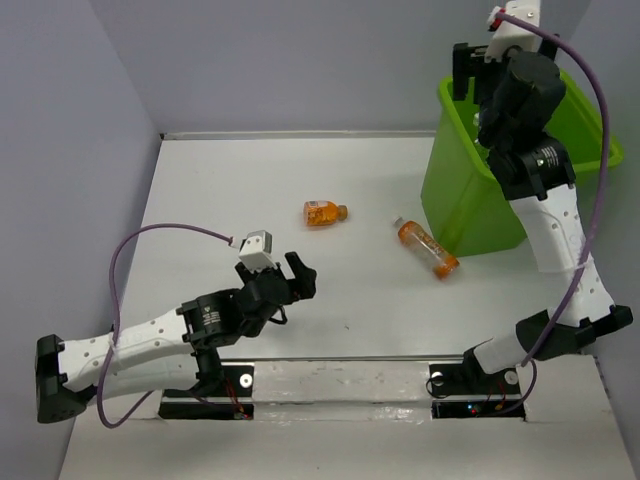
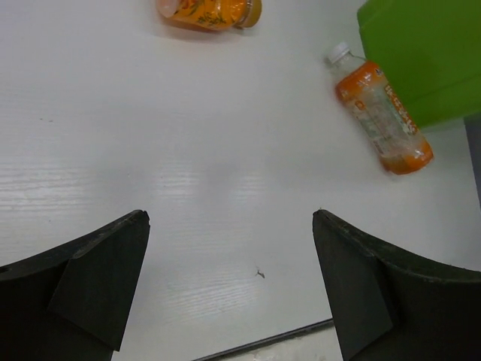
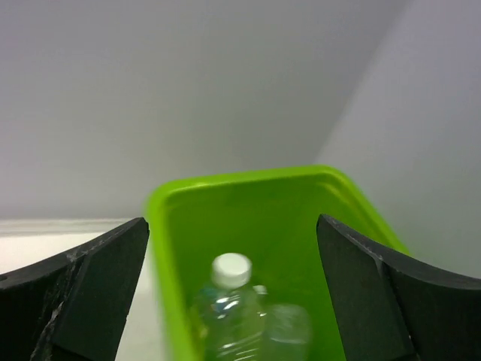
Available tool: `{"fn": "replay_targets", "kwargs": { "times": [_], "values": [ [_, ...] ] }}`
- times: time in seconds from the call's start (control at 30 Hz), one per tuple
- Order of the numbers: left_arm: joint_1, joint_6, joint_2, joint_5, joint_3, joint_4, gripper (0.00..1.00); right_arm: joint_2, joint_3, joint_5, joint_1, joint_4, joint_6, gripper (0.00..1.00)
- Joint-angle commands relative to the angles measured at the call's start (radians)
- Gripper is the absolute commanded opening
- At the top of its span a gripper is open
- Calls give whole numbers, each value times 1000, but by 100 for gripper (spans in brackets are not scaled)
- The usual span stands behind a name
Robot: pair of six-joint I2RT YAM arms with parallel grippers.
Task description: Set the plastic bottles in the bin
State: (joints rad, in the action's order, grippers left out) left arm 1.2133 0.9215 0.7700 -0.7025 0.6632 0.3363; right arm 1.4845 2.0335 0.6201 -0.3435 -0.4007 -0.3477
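Right gripper (image 3: 233,226): fingers apart over lime-green rectangular plastic bin (image 3: 248,175).
Left gripper (image 2: 231,218): fingers apart, empty.
Risk: lying orange plastic bottle (image 1: 427,248) could roll from closing fingers.

A lime-green bin (image 3: 248,180) is framed between the dark fingers (image 3: 90,293) of the right gripper (image 3: 231,220), which are spread wide apart. Inside the bin, a clear plastic bottle (image 3: 229,320) with a white cap (image 3: 231,269) is seen, its lower part blurred. A grey wall (image 3: 188,83) is shown behind the bin.
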Motion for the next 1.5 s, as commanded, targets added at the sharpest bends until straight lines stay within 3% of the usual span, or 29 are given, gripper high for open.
{"fn": "replay_targets", "kwargs": {
  "times": [0.0, 0.07, 0.17, 0.3, 0.6, 0.77, 1.27, 1.37, 1.43, 1.47],
  "values": [
    [-95, 19, 89, -52, 56, -66, 99, -75, -20, -181, -208, -151, 13, 95],
    [-180, -30, 126, 6, 64, -133, 99, -81, -82, -264, -296, -237, 39, 93],
    [-271, -59, 198, 100, 79, -180, 99, -75, -224, -277, -324, -335, 110, 93],
    [-362, -67, 270, 149, 90, -246, 99, -125, -546, -273, -324, -274, 194, 98],
    [-485, 13, 409, 248, 144, -329, 99, -44, -817, -233, -258, -208, 276, 100],
    [-543, 43, 523, 305, 187, -358, 99, 20, -857, -295, -154, -142, 271, 100],
    [-615, 45, 848, 379, 371, -384, 99, 286, -849, -300, -88, -78, 315, 98],
    [-624, 46, 884, 385, 384, -393, 99, 324, -869, -329, -88, -64, 338, 93],
    [-630, 48, 900, 391, 389, -410, 99, 335, -880, -371, -88, -56, 349, 77],
    [-636, 42, 920, 408, 392, -421, 99, 326, -897, -391, -104, -40, 378, 62]
  ]
}}
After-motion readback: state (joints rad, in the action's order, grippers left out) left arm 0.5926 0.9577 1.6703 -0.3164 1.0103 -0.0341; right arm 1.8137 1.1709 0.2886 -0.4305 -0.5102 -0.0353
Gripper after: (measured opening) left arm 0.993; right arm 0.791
